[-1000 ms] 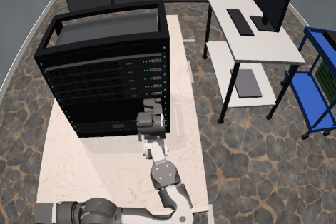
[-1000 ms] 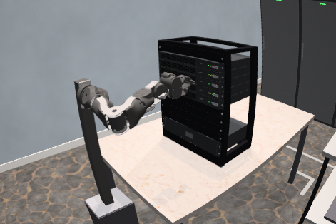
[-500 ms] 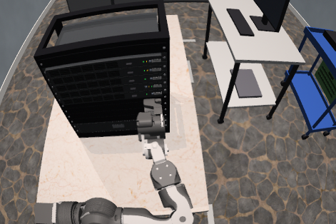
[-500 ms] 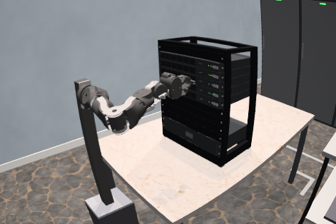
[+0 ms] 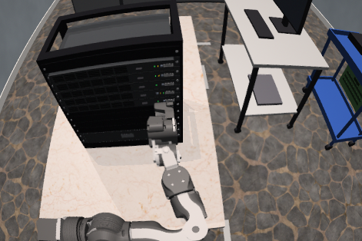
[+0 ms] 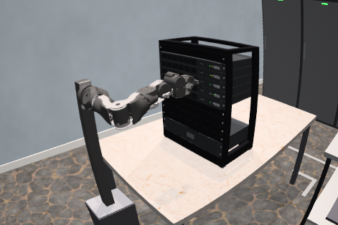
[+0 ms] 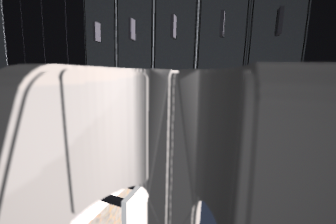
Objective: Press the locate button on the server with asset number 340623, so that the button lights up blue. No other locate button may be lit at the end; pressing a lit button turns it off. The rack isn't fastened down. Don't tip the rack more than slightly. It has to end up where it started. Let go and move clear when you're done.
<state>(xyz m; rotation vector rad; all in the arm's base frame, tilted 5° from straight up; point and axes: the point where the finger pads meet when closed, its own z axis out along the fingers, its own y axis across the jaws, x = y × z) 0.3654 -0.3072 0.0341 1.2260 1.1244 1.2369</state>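
The black server rack (image 5: 114, 77) stands on the pale table, also seen in the exterior view (image 6: 207, 97). Several servers fill its upper front, each with small green and yellow lights near the right edge (image 5: 161, 74). My gripper (image 5: 165, 109) is shut and empty, close in front of the rack's right side at the middle lit server row; it also shows in the exterior view (image 6: 194, 82). In the wrist view the two closed fingers (image 7: 171, 150) fill the frame and hide the buttons and asset labels. Only the server handles (image 7: 174, 26) show above them. No blue light is visible.
A white desk (image 5: 272, 42) with keyboard and monitor stands to the right, beside a blue cart (image 5: 345, 84). Tall dark cabinets (image 6: 304, 54) stand behind the table. The arm's post (image 6: 94, 150) stands at the table's left edge.
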